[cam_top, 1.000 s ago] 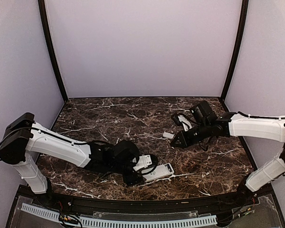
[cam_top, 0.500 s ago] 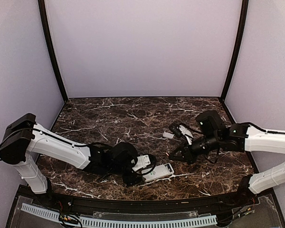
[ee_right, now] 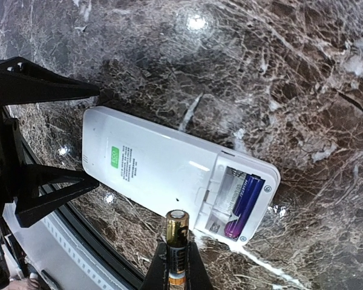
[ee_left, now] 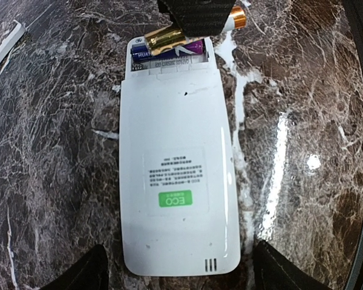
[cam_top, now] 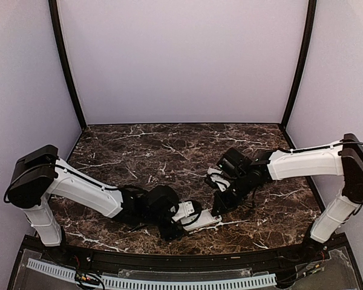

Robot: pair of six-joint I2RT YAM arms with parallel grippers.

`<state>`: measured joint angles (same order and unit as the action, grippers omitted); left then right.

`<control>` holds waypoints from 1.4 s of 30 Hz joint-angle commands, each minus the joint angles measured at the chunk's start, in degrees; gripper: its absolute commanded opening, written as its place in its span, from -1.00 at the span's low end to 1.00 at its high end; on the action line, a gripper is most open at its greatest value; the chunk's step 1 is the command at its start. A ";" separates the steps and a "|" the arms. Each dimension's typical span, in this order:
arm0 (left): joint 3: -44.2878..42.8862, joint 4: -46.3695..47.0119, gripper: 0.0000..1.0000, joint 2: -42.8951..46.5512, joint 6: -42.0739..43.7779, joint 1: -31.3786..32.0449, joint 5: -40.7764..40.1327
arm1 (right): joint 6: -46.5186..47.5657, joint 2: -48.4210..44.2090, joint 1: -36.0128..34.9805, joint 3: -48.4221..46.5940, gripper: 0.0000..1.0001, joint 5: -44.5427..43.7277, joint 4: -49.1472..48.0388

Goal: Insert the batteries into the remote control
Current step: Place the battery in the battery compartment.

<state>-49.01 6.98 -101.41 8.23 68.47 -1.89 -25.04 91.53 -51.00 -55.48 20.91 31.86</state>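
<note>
The white remote control [ee_left: 175, 175] lies back up on the marble, its battery compartment open at the far end. One purple battery [ee_right: 245, 205] sits in the compartment's outer slot; the slot beside it holds nothing. My right gripper [ee_right: 176, 269] is shut on a gold-and-black battery [ee_right: 176, 238], held just above the compartment end [ee_left: 169, 37]. My left gripper [ee_left: 181, 275] is open, one finger on each side of the remote's near end, with a gap to the casing on both sides. From above, both grippers meet at the remote [cam_top: 202, 221].
A small white flat piece [ee_left: 6, 42] lies on the marble left of the remote's far end. The table's front edge [ee_right: 78, 248] runs close beside the remote. The left gripper's black fingers [ee_right: 48, 193] reach in at the remote's other end.
My right arm has swung in from the back right and lowered, bringing the battery over the remote's open compartment. The left gripper and the remote have barely moved.
</note>
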 commanded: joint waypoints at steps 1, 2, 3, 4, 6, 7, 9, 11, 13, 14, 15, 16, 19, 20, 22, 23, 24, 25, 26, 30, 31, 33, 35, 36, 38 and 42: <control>0.41 0.38 0.63 -1.49 -0.91 -0.09 1.71 | -5.32 1.03 0.52 -1.45 -1.00 -0.73 1.84; 0.41 0.57 0.62 -1.79 -0.86 -0.09 1.67 | -6.09 1.31 0.79 -1.20 -1.00 -0.63 1.90; 0.41 0.66 0.61 -1.92 -0.81 -0.09 1.60 | -6.79 1.62 1.07 -1.02 -1.00 -0.75 2.20; 0.41 0.84 0.59 -2.12 -0.73 -0.09 1.51 | -7.28 2.18 1.22 -1.01 -1.00 -1.24 2.89; 0.37 0.85 0.55 -2.46 -0.60 -0.09 1.54 | -7.65 3.29 1.34 -1.98 -1.00 -2.27 4.96; 0.22 0.80 0.53 -2.65 -0.59 -0.09 1.49 | -7.60 3.83 1.34 -2.73 -1.00 -2.76 6.09; 0.11 0.64 0.49 -3.02 -0.65 -0.09 1.53 | -7.28 4.77 1.35 -4.53 -1.00 -3.59 7.84; 0.02 0.54 0.45 -3.39 -0.67 -0.08 1.43 | -6.50 5.47 1.33 -5.76 -1.00 -4.22 8.89; -0.02 0.37 0.40 -3.71 -0.74 -0.09 1.37 | -5.70 6.24 1.37 -6.97 -1.00 -4.50 9.82; -0.03 0.26 0.39 -3.80 -0.79 -0.09 1.30 | -5.32 6.63 1.35 -7.57 -1.00 -4.55 10.27; -0.07 0.08 0.36 -3.91 -0.90 -0.09 1.29 | -5.09 7.04 1.35 -8.00 -1.00 -4.37 10.55; -0.09 -0.02 0.34 -3.94 -0.92 -0.09 1.21 | -5.03 7.40 1.35 -8.42 -1.00 -4.22 10.90; -0.28 -0.48 0.28 -4.06 -1.16 -0.09 0.57 | -5.00 8.12 1.35 -9.14 -1.00 -4.78 12.76; -0.29 -0.52 0.26 -4.06 -1.18 -0.09 0.53 | -5.08 8.27 1.35 -9.43 -1.00 -5.28 13.46; -0.29 -0.64 0.23 -4.06 -1.24 -0.09 0.75 | -5.19 8.68 1.34 -10.00 -1.00 -5.75 14.21; -0.34 -0.61 0.22 -4.06 -1.32 -0.09 1.17 | -5.15 8.97 1.34 -10.36 -1.00 -5.58 14.09; -0.30 -0.59 0.20 -4.06 -1.35 -0.09 1.31 | -5.05 9.28 1.34 -10.55 -1.00 -5.19 13.99; -0.30 -0.57 0.18 -4.13 -1.37 -0.09 1.37 | -5.02 9.60 1.36 -10.83 -1.00 -5.00 14.06; -0.29 -0.57 0.15 -4.21 -1.37 -0.09 1.32 | -4.94 9.85 1.35 -11.06 -1.00 -5.04 14.28; -0.37 -0.93 0.08 -4.24 -1.33 -0.09 1.37 | -4.03 10.61 1.34 -12.16 -1.00 -5.66 15.31; -0.37 -0.99 0.08 -4.24 -1.30 -0.09 1.54 | -3.85 10.89 1.34 -12.57 -1.00 -5.93 15.72; -0.50 -1.13 0.04 -4.20 -1.31 -0.09 1.62 | -3.63 11.52 1.34 -13.33 -1.00 -6.24 16.68; -0.59 -1.36 0.00 -4.23 -1.29 -0.09 1.65 | -3.75 11.79 1.35 -13.51 -1.00 -6.23 17.07; -0.63 -1.40 -0.02 -4.24 -1.29 -0.09 1.68 | -3.86 11.89 1.35 -13.37 -1.00 -6.16 17.06; -0.69 -1.45 -0.05 -4.24 -1.31 -0.09 1.72 | -3.92 12.02 1.32 -13.37 -1.00 -5.78 17.10; -0.81 -1.62 -0.07 -4.24 -1.29 -0.09 1.74 | -3.71 12.91 1.26 -13.92 -1.00 -5.16 18.09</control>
<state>-49.80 10.39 -103.81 6.55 68.40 -0.27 -29.19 103.00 -49.87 -67.83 15.73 47.83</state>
